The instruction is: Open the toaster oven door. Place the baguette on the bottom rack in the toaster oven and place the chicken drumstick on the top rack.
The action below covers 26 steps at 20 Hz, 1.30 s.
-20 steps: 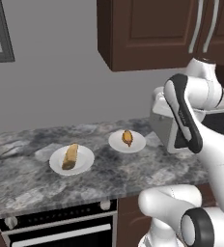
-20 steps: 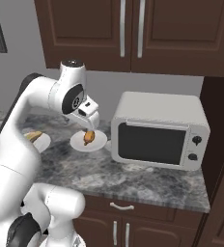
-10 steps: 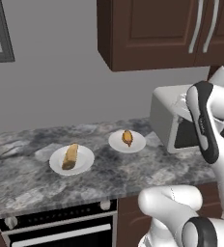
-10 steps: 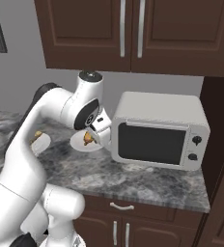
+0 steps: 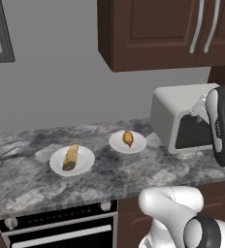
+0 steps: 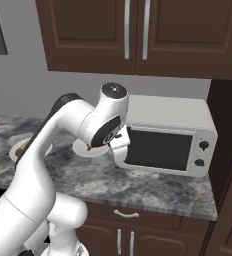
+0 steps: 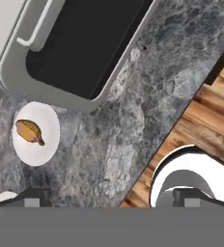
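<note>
Gripper poised at the upper left corner of the closed white toaster oven: seen from the right base camera, your white arm's hand sits just in front of the dark glass door, and you cannot tell from there whether the fingers are apart or together. Judged from this, you are on the first step, the approach to the door; the next move calls for bringing the fingers onto the handle and drawing the door open.

From the left base camera, the golden-brown baguette lies on a round white plate on the grey marbled counter. Nearer the oven, the brown chicken drumstick lies on a smaller white plate. Both are untouched.

Looking along the hand, the pale bar handle runs along one edge of the shut door, well clear of the dark finger tips, which stand wide apart with nothing between them. The drumstick's plate lies beside the oven.
</note>
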Motion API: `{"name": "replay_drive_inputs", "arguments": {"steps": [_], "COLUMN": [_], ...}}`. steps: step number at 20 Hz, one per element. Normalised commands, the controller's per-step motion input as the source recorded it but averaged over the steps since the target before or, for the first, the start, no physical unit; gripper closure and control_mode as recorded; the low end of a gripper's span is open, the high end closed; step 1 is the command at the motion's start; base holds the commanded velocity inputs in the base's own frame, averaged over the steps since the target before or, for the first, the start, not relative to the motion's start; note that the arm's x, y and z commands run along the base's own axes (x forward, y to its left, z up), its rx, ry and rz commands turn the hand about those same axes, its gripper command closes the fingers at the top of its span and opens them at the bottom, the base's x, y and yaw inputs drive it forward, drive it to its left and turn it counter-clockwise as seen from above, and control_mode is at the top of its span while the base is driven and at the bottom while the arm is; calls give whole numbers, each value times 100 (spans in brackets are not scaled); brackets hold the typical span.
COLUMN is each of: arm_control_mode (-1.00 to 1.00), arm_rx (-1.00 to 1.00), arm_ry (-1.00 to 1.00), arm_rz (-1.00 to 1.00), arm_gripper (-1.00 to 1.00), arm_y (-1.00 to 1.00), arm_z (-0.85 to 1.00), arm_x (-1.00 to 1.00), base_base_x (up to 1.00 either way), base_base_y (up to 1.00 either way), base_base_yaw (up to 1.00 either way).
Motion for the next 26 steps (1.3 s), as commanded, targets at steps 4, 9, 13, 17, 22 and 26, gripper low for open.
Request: {"name": "replay_drive_inputs", "arguments": {"steps": [4,9,13,17,22,26], "arm_control_mode": [-100,-100,-100,-100,-100,-100], "arm_rx": [9,20,13,10,7,1], "arm_ry": [3,1,0,0,0,0], "arm_rz": [-18,-11,-8,-1,0,0], "arm_gripper": [-100,-100,-100,-100,-100,-100], "arm_y": [-48,-59,-41,-25,-33,-12], "arm_z": [-8,-12,-5,0,0,0], "arm_x": [2,4,20,19,17,44], "base_base_x": [0,0,0,0,0,0], "base_base_y": [0,0,0,0,0,0], "base_base_yaw": [0,0,0,0,0,0]}}
